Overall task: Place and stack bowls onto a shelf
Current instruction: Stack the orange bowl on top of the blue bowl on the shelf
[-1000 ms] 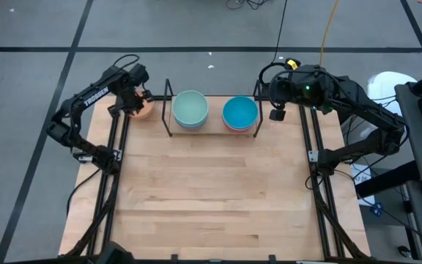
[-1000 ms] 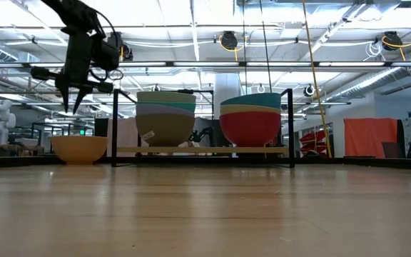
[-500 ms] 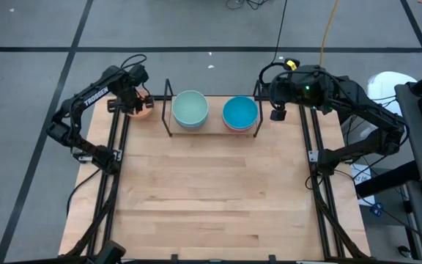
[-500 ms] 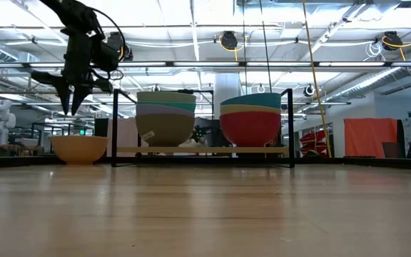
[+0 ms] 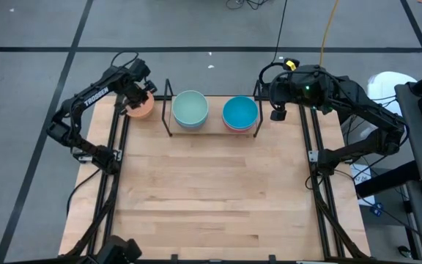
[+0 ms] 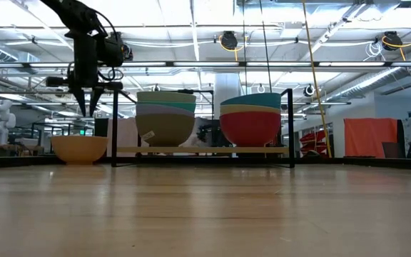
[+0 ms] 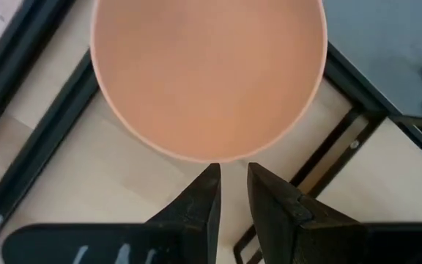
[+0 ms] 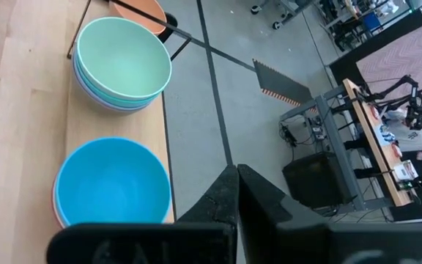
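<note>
The orange bowl (image 5: 143, 107) stands on its base on the table, just left of the shelf (image 6: 205, 150); it also shows in the low view (image 6: 79, 148) and the left wrist view (image 7: 207, 73). My left gripper (image 6: 90, 107) hangs above the bowl, fingers pointing down with a narrow gap between them (image 7: 233, 176), touching nothing. On the shelf stand two stacks of bowls: the left has a mint green bowl (image 5: 190, 108) on top, the right a teal-blue one (image 5: 239, 112). My right gripper (image 8: 237, 180) is shut and empty, raised at the shelf's right end (image 5: 272, 103).
Black rails (image 5: 116, 147) run along the table's left and right sides (image 5: 313, 147). The shelf's black wire uprights (image 6: 113, 125) stand close to the right of the orange bowl. The wooden tabletop (image 5: 211, 191) stretches from the shelf to the near edge.
My left gripper has gone a little toward the table's right, toward the shelf, and has turned about its own axis while staying above the orange bowl. The bowl has kept its place on the table.
</note>
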Robot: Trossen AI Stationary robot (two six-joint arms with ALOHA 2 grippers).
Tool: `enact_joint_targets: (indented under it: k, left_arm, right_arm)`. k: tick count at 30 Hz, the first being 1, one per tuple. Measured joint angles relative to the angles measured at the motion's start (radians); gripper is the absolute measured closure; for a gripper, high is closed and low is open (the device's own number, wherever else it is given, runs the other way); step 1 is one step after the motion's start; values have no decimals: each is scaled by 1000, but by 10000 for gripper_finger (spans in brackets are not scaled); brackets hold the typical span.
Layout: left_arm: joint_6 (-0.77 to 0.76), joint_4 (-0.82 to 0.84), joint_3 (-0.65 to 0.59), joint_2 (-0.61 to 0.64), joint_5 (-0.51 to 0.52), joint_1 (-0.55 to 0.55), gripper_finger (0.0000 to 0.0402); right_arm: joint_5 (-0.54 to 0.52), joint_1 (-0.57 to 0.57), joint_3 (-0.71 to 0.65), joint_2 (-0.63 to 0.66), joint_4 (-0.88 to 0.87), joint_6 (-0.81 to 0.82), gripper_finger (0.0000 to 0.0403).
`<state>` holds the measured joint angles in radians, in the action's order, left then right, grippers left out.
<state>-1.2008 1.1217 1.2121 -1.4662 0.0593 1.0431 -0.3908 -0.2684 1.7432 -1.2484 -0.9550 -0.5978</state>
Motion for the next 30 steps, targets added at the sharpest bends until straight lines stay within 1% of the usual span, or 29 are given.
enact_joint_targets:
  k: [3,6,10,13,16,22,24,26,28,30]
  left_arm:
    - [13,2,0,0,27,2,328]
    - [0,6,-10,0,26,5,328]
    - [-58,4,-79,0,-14,5,328]
    - [-101,-30,-148,0,-56,5,328]
    - [-133,-60,-197,0,-72,4,328]
    - [-126,-106,-218,0,-98,-4,328]
    - [-76,-106,-206,0,-122,-9,328]
    - [54,-107,-193,0,-141,-15,328]
    - [197,-106,-184,0,-145,-25,328]
    - [307,-100,-179,0,-141,-32,328]
  right_arm:
    - [0,0,0,0,0,-12,403]
    - [0,0,0,0,0,-21,403]
    - [0,0,0,0,0,-26,403]
    - [0,0,0,0,0,-48,403]
    - [0,0,0,0,0,-70,403]
    - [0,0,0,0,0,-73,403]
    - [0,0,0,0,0,-73,403]
    - [0,0,0,0,0,-73,403]
    - [0,0,0,0,0,-73,403]
    - [0,0,0,0,0,-73,403]
